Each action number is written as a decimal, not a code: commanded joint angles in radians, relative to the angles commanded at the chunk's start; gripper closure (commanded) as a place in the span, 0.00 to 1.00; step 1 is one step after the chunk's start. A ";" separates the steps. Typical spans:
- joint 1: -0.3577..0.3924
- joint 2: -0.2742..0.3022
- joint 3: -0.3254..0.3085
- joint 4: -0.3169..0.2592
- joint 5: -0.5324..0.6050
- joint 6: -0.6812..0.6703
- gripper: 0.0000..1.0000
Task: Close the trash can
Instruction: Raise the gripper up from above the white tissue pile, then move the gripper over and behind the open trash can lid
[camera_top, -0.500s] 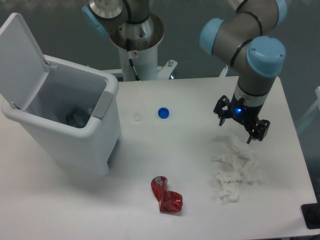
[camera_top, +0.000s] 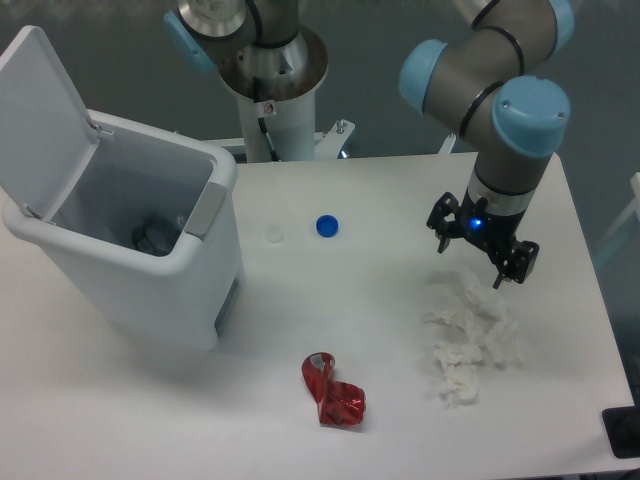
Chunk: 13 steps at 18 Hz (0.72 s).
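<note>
The trash can (camera_top: 150, 280) is a large white bin at the left of the table. Its flat white lid (camera_top: 45, 115) stands raised at the back left, so the can is open. A dark object lies inside it. The grey latch panel (camera_top: 207, 208) is on the rim facing the table's middle. My gripper (camera_top: 480, 255) is far to the right, above crumpled white tissue (camera_top: 465, 335). Its fingers are spread and hold nothing.
A blue bottle cap (camera_top: 327, 226) and a white cap (camera_top: 274, 235) lie mid-table. A crumpled red wrapper (camera_top: 333, 391) lies near the front. The arm's base column (camera_top: 270, 110) stands behind the table.
</note>
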 joint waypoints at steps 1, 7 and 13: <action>0.012 0.032 -0.027 0.029 -0.020 -0.017 0.00; 0.003 0.094 -0.101 0.049 -0.040 -0.095 0.00; -0.064 0.300 -0.138 0.040 -0.171 -0.352 0.46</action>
